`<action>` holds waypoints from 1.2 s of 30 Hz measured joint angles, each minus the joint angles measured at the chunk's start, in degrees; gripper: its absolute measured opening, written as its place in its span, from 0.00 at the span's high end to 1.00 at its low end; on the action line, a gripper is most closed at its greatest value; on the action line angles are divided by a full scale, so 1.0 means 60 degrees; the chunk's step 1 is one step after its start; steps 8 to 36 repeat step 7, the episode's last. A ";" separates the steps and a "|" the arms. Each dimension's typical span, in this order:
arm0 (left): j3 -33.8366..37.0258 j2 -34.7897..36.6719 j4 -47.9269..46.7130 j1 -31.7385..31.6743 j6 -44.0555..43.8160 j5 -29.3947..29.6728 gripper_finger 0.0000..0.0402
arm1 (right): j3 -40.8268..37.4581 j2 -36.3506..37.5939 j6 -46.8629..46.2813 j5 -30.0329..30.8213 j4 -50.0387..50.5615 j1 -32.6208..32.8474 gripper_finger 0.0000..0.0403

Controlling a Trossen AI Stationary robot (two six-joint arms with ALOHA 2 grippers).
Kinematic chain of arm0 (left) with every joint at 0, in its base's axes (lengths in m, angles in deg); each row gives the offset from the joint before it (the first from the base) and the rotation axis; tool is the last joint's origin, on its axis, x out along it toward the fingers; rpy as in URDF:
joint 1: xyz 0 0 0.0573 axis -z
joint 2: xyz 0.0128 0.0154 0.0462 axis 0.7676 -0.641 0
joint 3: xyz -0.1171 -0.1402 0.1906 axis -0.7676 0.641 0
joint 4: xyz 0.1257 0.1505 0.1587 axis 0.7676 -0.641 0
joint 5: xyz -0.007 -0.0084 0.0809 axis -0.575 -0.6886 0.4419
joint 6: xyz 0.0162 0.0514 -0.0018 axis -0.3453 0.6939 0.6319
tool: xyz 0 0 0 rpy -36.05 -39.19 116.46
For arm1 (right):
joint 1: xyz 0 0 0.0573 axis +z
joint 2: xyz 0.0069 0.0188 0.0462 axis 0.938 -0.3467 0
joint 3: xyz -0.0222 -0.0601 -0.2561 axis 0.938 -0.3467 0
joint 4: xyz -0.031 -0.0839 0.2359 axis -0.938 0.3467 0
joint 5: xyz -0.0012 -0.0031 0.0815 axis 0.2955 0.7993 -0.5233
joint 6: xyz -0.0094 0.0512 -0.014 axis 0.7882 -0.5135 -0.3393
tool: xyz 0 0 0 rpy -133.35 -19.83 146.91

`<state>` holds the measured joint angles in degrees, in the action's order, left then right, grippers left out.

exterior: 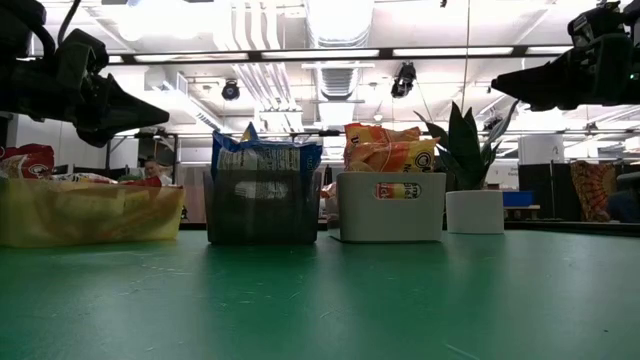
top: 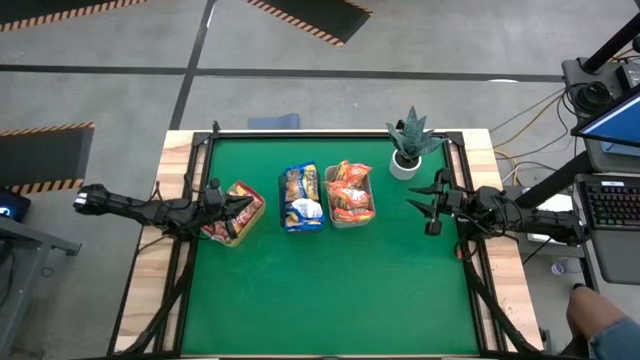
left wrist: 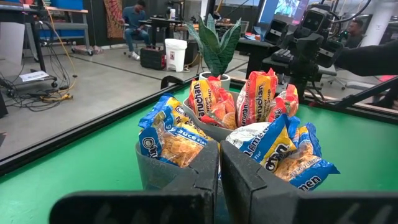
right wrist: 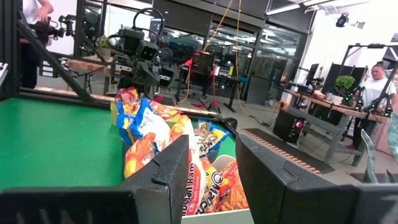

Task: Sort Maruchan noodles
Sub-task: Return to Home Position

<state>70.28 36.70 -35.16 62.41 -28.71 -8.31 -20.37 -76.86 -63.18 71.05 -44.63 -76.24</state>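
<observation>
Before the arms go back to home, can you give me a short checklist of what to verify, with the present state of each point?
1. No loose packets on the table: ok, none shows in the high view.
2. The red packets are in the yellow bin: ok.
3. The blue packets are in the dark bin: ok.
4. The orange packets are in the grey bin: ok.
5. The left gripper, above the yellow bin, is shut and empty: ok.
6. The right gripper is open, empty and apart from the plant: ok.

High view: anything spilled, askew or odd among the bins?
No spill: the noodle packets all sit in bins. Only the yellow bin sits turned at an angle; the black bin and grey bin stand square.
</observation>
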 joint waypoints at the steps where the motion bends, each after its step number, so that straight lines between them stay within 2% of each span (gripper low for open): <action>1: 0.0000 0.0000 0.0000 -0.0002 0.0000 0.0000 1.00 | 0.0000 0.0000 0.0005 0.0000 0.0000 0.0000 0.70; 36: 0.0000 0.0000 0.0000 -0.0004 0.0000 0.0000 1.00 | 0.0000 0.0000 0.0012 0.0000 0.0001 0.0000 0.71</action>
